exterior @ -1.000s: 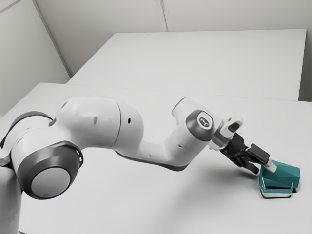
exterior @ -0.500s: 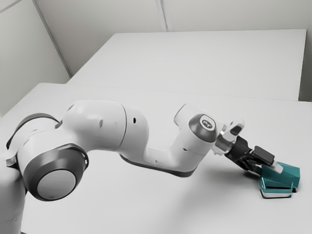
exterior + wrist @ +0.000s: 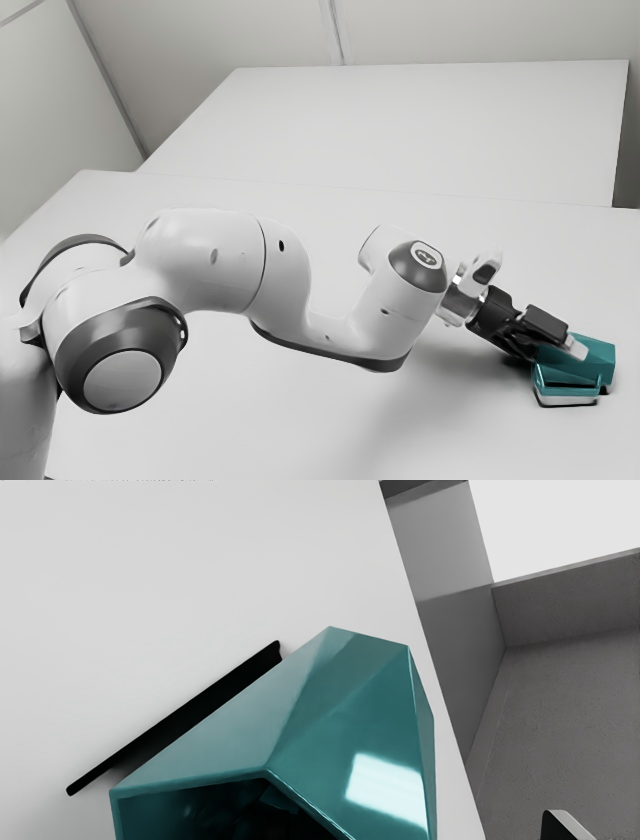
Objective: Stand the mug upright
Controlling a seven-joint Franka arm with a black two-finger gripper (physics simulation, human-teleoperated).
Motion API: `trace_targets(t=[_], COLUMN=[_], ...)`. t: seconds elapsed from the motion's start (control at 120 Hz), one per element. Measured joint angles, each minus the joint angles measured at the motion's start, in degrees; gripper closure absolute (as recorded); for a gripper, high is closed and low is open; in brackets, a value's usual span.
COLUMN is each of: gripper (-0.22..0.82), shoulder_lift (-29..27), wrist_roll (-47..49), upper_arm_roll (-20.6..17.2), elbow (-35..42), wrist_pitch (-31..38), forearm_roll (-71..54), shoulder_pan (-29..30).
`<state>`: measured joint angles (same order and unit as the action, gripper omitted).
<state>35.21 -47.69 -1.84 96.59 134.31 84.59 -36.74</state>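
Observation:
The teal, faceted mug [image 3: 590, 362] lies on its side on the table near the exterior view's right edge. My black gripper [image 3: 556, 354] reaches down to its near end, open, with one pale fingertip over the mug's upper side. In the wrist view the mug [image 3: 350, 705] turns its dark mouth toward my hand, and a black bar [image 3: 175, 720] runs alongside it. One finger of my gripper [image 3: 425, 825] stands outside the mug, apart from its wall; the other is hidden, and whether it is inside the mouth I cannot tell.
The white table [image 3: 300, 420] extends around the mug, with a second white surface [image 3: 400, 120] behind. In the wrist view, the table's edge passes close beside the mug, with grey floor and walls [image 3: 565, 705] beyond it.
My hand has moved toward the exterior view's right and slightly down, bringing the fingers farther over the mug. The mug has not visibly moved.

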Motion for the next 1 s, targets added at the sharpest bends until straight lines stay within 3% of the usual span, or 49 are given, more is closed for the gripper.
trace_targets(t=[0.758, 1.0], gripper=[0.67, 0.76], shoulder_lift=[0.10, 0.05], wrist_roll=[-3.55, -3.70], upper_arm_roll=[0.00, 0.00], elbow=[0.11, 0.05], wrist_pitch=[-0.49, -0.31], forearm_roll=[1.01, 0.75], shoulder_pan=[-0.18, -0.18])
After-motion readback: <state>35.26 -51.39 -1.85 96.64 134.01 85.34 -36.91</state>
